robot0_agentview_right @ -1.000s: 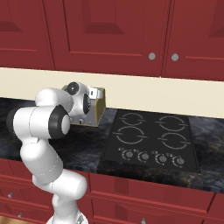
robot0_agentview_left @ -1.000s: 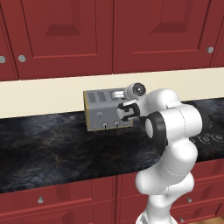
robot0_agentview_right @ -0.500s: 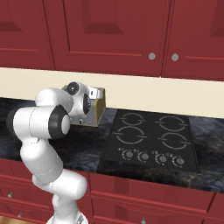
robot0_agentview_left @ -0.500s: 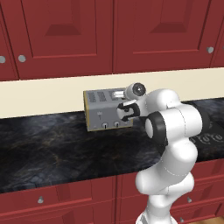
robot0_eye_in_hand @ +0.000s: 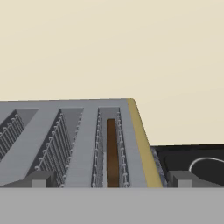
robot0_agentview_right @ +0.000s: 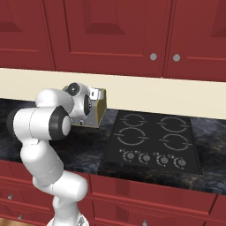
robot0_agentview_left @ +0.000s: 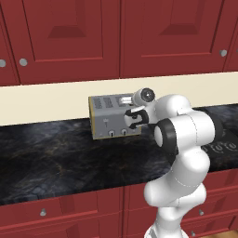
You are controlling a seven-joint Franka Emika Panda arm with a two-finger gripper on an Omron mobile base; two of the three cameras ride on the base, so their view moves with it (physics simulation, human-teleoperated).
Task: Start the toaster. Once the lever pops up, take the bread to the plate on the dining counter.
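Observation:
The silver-grey toaster (robot0_agentview_left: pixel 110 116) stands at the back of the black worktop against the cream wall. In the right base view my arm covers most of the toaster (robot0_agentview_right: pixel 99 105). My gripper (robot0_agentview_left: pixel 132 118) hovers at the toaster's right front, just above its top edge. Seen from the hand, the toaster (robot0_eye_in_hand: pixel 83 144) lies right below. The dark brown bread (robot0_eye_in_hand: pixel 112 153) sits deep in its rightmost slot. My gripper (robot0_eye_in_hand: pixel 110 181) is open, with one fingertip on each side of that slot and nothing between them. My hand hides the lever. The plate and dining counter are out of view.
A black four-burner cooktop (robot0_agentview_right: pixel 152 141) with front knobs lies just right of the toaster. The black marbled worktop (robot0_agentview_left: pixel 51 153) stretches to the left. Red wall cabinets (robot0_agentview_left: pixel 69 37) hang above, and red drawers (robot0_agentview_right: pixel 154 203) run below.

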